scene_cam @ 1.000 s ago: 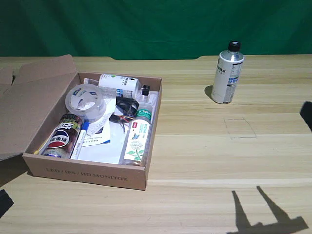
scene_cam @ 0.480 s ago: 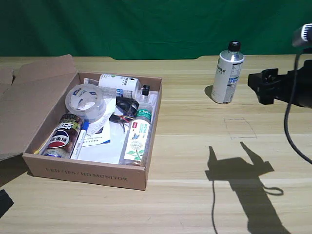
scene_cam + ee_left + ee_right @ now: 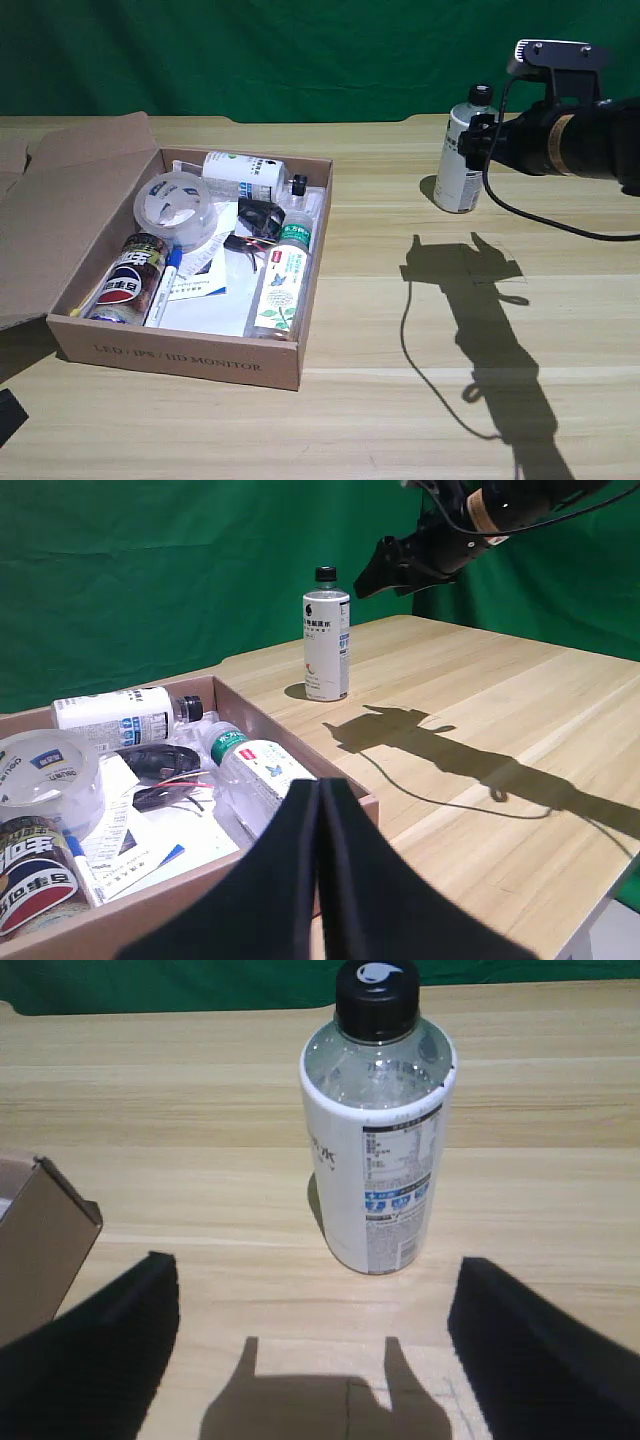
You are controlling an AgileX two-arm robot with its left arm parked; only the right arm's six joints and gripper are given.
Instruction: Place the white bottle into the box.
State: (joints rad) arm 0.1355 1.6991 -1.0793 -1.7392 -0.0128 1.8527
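I held my right gripper (image 3: 315,1350) up in the air beside the white bottle (image 3: 464,150), and my two dark fingers (image 3: 95,1345) were spread wide apart with nothing between them. In the right wrist view the bottle stood in the gap ahead of them, untouched, its black cap (image 3: 375,998) on top and its label of blue and dark print facing me. My gripper's shadow fell on the wood in front of it.

The bottle stood upright on the wooden table (image 3: 420,340), far toward the exterior view's right and near the green backdrop (image 3: 300,50), well apart from the box (image 3: 180,358). In the exterior view my arm reached in from the right edge and its front end overlapped the bottle's upper part; I could not tell from there whether it touched.

The cardboard box lay at the exterior view's left, its big flap (image 3: 60,215) folded outward. Inside it lay a shorter white bottle (image 3: 243,174) along the far wall, a roll of clear tape (image 3: 173,205), a Pepsi can (image 3: 130,280), a blue-capped marker (image 3: 164,284), a clear bottle with a green band (image 3: 283,280) along the wall nearest my bottle, and some papers (image 3: 205,285).
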